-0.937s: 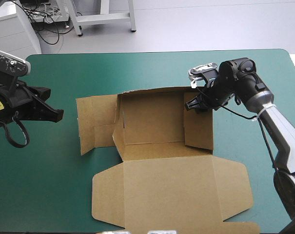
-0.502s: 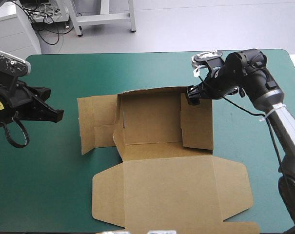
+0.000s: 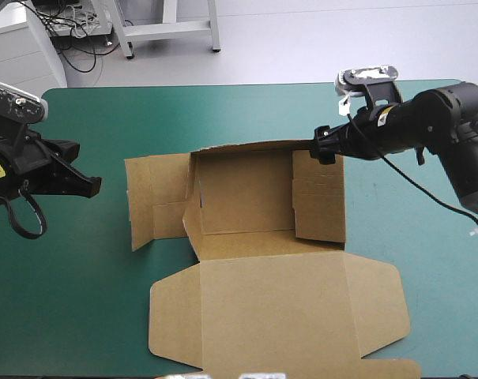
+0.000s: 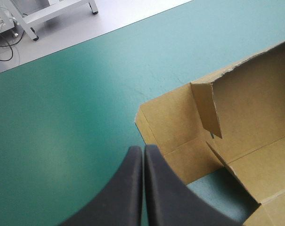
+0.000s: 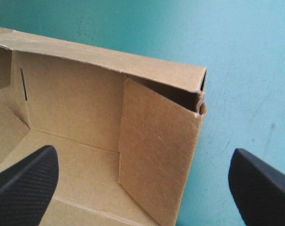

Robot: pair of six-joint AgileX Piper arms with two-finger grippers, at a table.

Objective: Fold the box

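Box (image 5: 157, 155) corner ahead of wide-spread, empty right hand (image 5: 142, 152)

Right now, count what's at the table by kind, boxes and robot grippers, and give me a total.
Brown box: 1
Black grippers: 2, the left gripper shut and the right gripper open
Total: 3

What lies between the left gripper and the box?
Only bare teal-green cover; the high view shows it between the left gripper and the box.
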